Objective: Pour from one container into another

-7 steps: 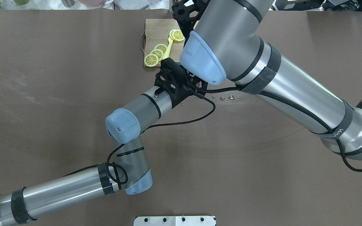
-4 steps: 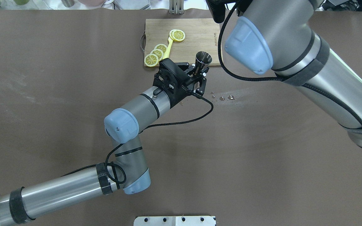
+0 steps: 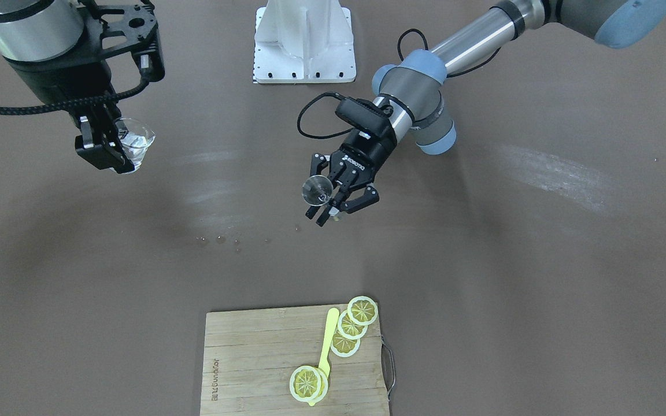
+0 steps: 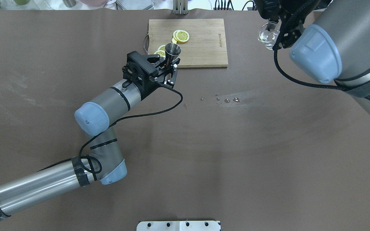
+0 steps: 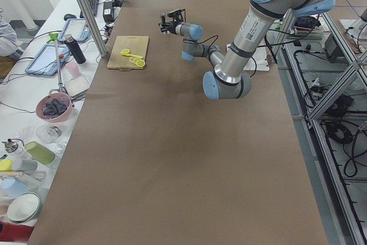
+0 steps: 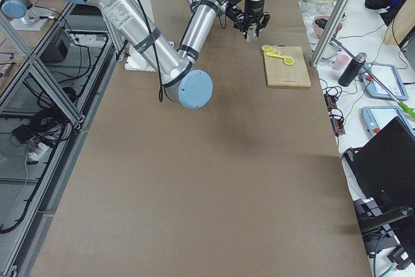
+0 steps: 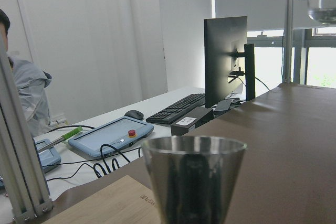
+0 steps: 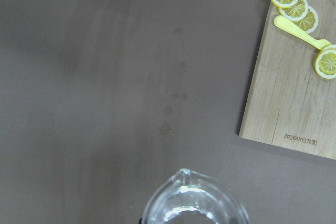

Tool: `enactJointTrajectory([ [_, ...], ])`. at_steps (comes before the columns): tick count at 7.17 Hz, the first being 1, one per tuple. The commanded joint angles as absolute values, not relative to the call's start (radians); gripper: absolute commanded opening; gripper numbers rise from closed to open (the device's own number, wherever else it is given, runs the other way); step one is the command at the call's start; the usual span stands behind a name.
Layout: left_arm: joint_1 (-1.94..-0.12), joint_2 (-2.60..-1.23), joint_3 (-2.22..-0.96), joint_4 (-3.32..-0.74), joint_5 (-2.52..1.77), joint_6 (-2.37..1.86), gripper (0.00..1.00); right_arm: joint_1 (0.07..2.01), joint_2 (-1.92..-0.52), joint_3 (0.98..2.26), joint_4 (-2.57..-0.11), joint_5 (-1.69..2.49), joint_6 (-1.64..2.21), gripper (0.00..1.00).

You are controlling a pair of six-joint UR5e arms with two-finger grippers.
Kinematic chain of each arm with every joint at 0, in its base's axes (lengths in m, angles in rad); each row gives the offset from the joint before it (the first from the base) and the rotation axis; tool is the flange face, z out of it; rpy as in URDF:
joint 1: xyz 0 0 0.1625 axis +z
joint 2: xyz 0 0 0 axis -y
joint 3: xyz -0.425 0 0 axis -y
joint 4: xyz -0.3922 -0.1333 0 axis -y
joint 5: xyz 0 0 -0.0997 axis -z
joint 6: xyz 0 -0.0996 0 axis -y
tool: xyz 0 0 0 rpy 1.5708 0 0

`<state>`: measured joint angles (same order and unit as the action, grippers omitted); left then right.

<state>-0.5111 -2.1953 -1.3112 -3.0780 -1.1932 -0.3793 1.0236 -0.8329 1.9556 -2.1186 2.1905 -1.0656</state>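
My left gripper (image 4: 171, 65) is shut on the waist of the grey steel jigger (image 4: 173, 51), held upright above the table just in front of the cutting board's near left corner. The jigger (image 7: 194, 177) fills the bottom of the left wrist view, and the jigger (image 3: 317, 190) also shows in the front-facing view, in the left gripper (image 3: 333, 205). My right gripper (image 3: 118, 151) is shut on the clear glass cup (image 3: 134, 144), raised high and well off to the robot's right. The glass cup (image 4: 267, 35) is upright with clear liquid in it, and its lip (image 8: 182, 172) shows in the right wrist view.
A wooden cutting board (image 4: 201, 41) at the table's far side carries lemon slices (image 4: 181, 36) and a yellow spoon (image 3: 327, 338). Several small droplets (image 4: 226, 99) lie on the brown table cover between the grippers. Monitor, keyboard and trays stand beyond the far edge.
The right arm swung away to the robot's right with the glass cup, uncovering the board. The left arm carried the jigger leftward and a little farther from the robot.
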Motion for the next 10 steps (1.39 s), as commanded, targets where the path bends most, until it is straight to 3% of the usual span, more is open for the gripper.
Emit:
enactJointTrajectory([
  [1,-0.557,-2.006,-1.354,-3.254,-1.198,-0.38,0.0,1.034,-0.978,2.014,-1.919,2.261,-1.002,0.0],
  [5,-0.69,-1.702,-1.414,-3.355,-1.332,-0.382,0.0,1.069,-1.194,2.025,-1.563,2.385,-0.843,0.0],
  [7,-0.704,-1.657,-1.39,-3.405,-1.336,-0.382,0.0,1.069,-1.366,2.008,-1.264,2.396,-0.747,0.0],
  [8,-0.704,-1.657,-1.302,-3.515,-1.333,-0.383,0.0,1.069,-1.428,1.984,-1.136,2.42,-0.709,0.0],
  [10,-0.707,-1.654,-1.223,-3.591,-1.327,-0.394,0.0,1.068,-1.482,1.874,-0.889,2.453,-0.623,0.0],
])
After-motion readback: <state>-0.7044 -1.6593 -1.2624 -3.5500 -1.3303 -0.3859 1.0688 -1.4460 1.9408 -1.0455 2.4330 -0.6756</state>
